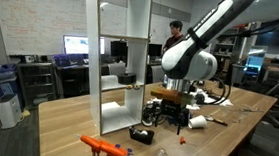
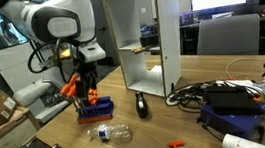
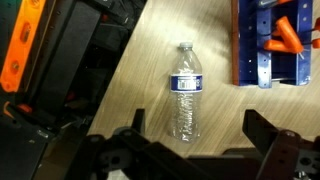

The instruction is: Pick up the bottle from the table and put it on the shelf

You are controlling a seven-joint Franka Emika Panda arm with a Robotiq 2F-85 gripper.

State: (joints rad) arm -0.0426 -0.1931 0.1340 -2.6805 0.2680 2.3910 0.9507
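Wrist view: hand point(image 3: 192, 128) wide open over bottle point(image 3: 185, 92)

No text is legible, even on the bottle point(image 3: 184, 92).

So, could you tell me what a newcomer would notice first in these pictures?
The big white robot arm looms over the cluttered wooden table. Below its open gripper, a clear bottle lies on its side on the tabletop. A tall white shelf stands on the table nearby.
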